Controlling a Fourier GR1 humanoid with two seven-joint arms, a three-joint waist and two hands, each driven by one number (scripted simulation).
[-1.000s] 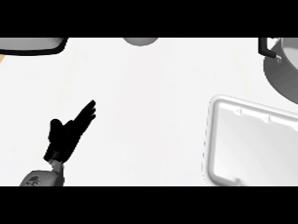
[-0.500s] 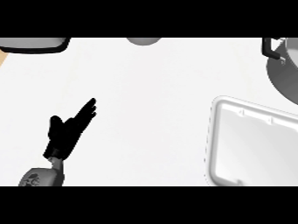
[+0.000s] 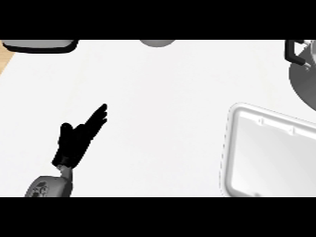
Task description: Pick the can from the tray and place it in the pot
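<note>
The left robot hand [image 3: 78, 139], fingers straight, is held above the surface [image 3: 160, 92], well left of the tray [image 3: 256, 115] (no can visible).

Black robot hand [image 3: 78, 139]; white counter [image 3: 167, 92]; white tray [image 3: 283, 157]; grey pot [image 3: 314, 74].

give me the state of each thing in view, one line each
left hand: open, fingers straight, over the counter at lower left, holding nothing
tray: flat on the counter at right, cut by the edge, no can on the visible part
pot: upright at upper right, partly out of view, inside partly visible
right hand: not in view
</note>
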